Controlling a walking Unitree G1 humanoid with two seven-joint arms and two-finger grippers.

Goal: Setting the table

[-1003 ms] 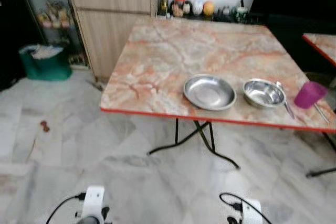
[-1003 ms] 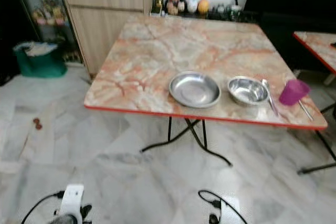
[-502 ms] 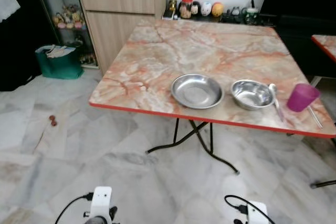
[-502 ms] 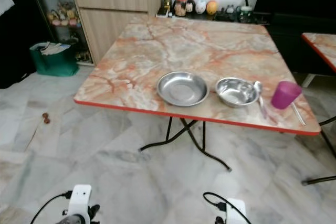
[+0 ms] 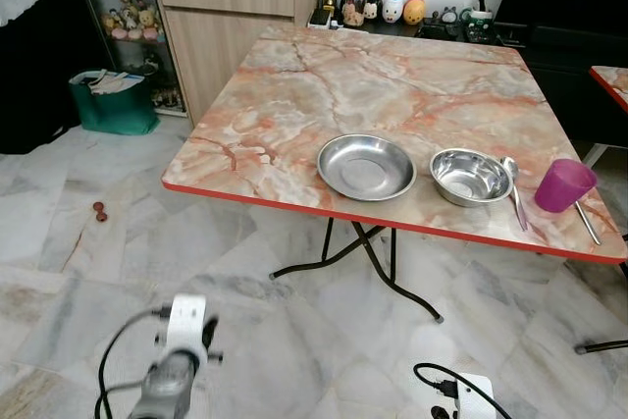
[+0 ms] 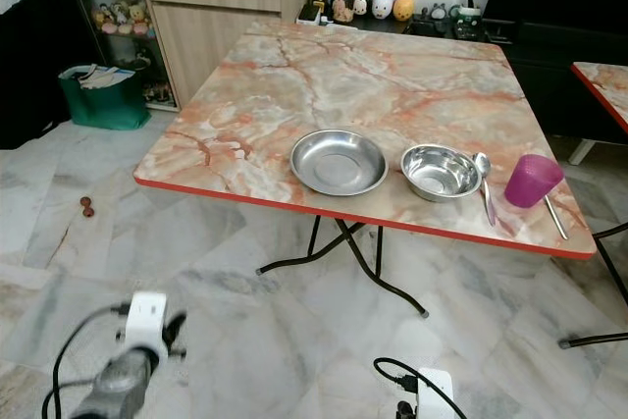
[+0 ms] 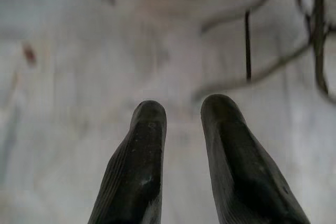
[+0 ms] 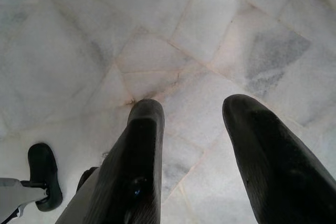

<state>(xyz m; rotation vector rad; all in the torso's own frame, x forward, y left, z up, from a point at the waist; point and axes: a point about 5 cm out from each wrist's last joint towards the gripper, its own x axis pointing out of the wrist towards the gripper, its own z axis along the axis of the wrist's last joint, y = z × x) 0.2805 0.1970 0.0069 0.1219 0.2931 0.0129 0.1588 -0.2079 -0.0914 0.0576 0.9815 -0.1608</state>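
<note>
On the counter's near edge: a row of tableware, all on the right half.
Counter (image 5: 392, 85): marble-patterned top with a red rim, on black folding legs over a pale tiled floor (image 5: 118, 272).
Plate (image 5: 366, 166): shallow steel dish, near the middle of the near edge, empty.
Bowl (image 5: 471, 176): steel, just beside the plate toward the right edge, a small gap between them.
Spoon (image 5: 513, 193): lies against the bowl's right side, handle pointing at the near edge.
Cup (image 5: 564, 185): purple, upright, near the near right corner.
Stick (image 5: 587, 222): thin metal utensil just right of the cup; what kind cannot be told.
Left gripper (image 7: 181, 109): low over the floor, short of the counter, fingers a narrow gap apart, holding nothing; its arm shows at the bottom left of the head views.
Right gripper (image 8: 191, 111): points down at the floor tiles, fingers spread wide, empty.
Far edge: small jars and figurines on a dark shelf (image 5: 392, 9) behind the counter.
Far left: wooden cabinet (image 5: 231, 7), green bag (image 5: 113, 105) on the floor beside it.
</note>
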